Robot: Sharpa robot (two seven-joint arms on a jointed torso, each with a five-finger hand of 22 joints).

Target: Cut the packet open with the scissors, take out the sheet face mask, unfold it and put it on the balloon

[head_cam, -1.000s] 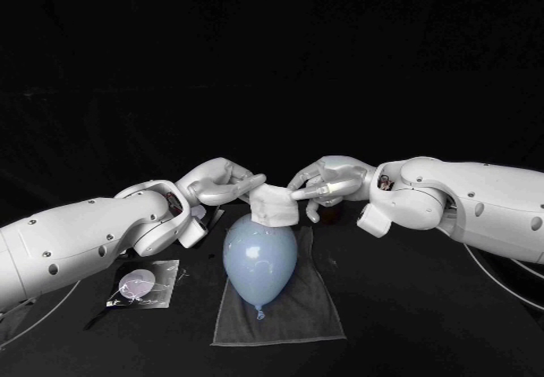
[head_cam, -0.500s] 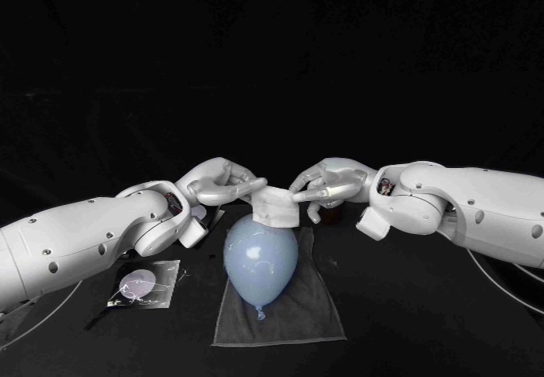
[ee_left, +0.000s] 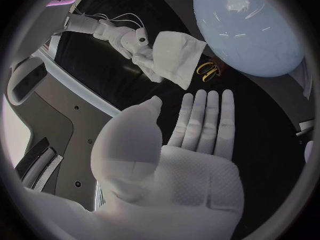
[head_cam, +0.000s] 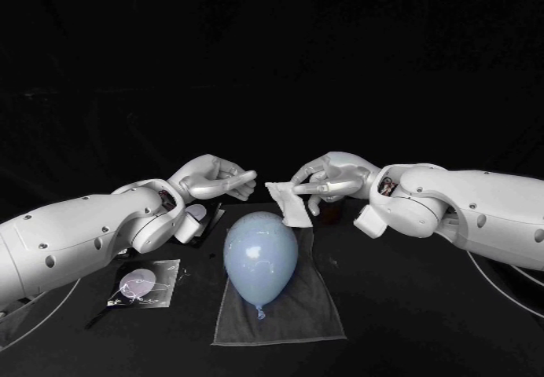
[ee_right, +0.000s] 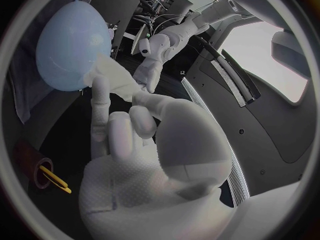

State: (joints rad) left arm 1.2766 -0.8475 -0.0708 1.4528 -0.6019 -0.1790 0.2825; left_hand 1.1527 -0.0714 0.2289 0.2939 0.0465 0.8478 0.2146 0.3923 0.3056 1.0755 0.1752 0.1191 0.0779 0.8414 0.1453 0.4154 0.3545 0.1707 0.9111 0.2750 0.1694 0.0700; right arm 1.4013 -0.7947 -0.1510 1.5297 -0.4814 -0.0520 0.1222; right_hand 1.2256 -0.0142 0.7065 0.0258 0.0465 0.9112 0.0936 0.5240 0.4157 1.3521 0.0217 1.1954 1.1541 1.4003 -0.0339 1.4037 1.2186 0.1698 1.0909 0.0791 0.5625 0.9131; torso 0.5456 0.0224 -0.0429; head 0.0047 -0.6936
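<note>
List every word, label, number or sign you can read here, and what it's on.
No text here can be read.
On the packet: a pale picture and thin print, too small and blurred to read.
On the face mask, balloon and cloth: no print shows.

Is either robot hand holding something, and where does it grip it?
The right robot hand pinches the sheet mask by its top edge; the left robot hand holds nothing.

Left hand (head_cam: 215,179) flat, empty; right hand (head_cam: 328,179) with mask (head_cam: 292,204) in pinch
</note>
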